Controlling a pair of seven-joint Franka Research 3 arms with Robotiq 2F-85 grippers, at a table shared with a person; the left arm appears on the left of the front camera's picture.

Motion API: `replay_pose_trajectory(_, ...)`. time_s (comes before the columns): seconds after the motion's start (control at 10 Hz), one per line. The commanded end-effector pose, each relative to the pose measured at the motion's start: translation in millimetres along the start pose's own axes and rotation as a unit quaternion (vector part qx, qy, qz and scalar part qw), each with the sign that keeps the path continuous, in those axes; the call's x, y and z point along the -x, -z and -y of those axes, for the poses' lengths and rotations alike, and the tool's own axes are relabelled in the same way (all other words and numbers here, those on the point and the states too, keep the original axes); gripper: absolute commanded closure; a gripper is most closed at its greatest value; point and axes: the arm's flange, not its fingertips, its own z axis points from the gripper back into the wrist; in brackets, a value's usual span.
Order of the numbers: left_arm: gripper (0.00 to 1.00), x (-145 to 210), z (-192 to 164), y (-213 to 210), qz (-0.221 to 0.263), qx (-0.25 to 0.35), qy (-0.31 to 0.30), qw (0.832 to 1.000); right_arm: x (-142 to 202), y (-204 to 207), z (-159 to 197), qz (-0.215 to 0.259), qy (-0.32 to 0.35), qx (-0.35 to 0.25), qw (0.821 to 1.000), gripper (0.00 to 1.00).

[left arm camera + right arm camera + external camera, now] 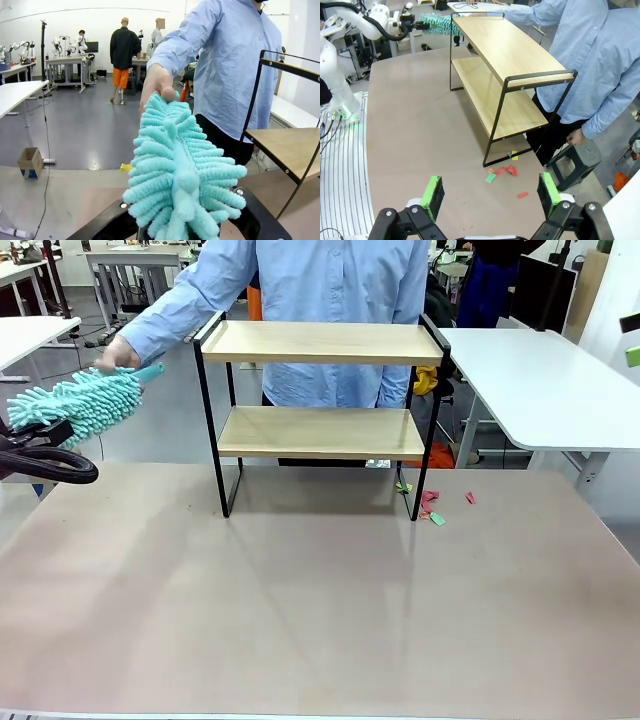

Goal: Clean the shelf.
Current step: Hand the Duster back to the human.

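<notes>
Item: small two-tier shelf (322, 343), two light wooden boards in a thin black metal frame with raised end rails, standing upright toward the far side of the brown worktop (300, 600), its long axis running left to right across the robot's front; both boards are looking bare. Item: fluffy turquoise chenille duster (75, 405), held up above the worktop's left edge, well apart from the shelf's left end rail and roughly level with the gap between the two boards. The left tool (185, 227) is clamping shut on one end of the duster, while the person's hand (118, 352) is gripping the other end, so the duster is being held from both ends at once, seemingly mid-handover. The right tool (490, 192) is hanging with its green pads wide apart and nothing between them, above the worktop off the shelf's right end. Item: small coloured paper scraps (432, 506), red, pink and green, lying on the worktop just beside the shelf's right foot. Judgement: the shelf is lying to the right of the left tool, which is the nearer one, but the left tool is about to open and leave the duster in the person's hand.
</notes>
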Motion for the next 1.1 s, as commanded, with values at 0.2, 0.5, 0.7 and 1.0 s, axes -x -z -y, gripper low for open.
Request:
replay_pose_trajectory(0.2,0.83,-3.3,0.7,-1.1,0.004,0.0,-0.005,1.0,-0.4,-1.5,1.9,0.009,-0.011,0.0,1.0,0.0)
replay_pose_trajectory(0.5,0.55,-0.8,0.2,0.5,0.001,0.001,0.0,1.0,-0.4,-1.5,1.9,0.009,-0.011,0.0,1.0,0.0)
replay_pose_trajectory(0.7,0.0,-11.3,4.5,-5.9,-0.008,-0.011,0.009,1.0,-0.4,-1.5,1.9,0.009,-0.011,0.0,1.0,0.0)
replay_pose_trajectory(1.0,0.01,-53.4,11.1,-20.7,0.004,-0.015,-0.021,1.0,-0.4,-1.5,1.9,0.009,-0.011,0.0,1.0,0.0)
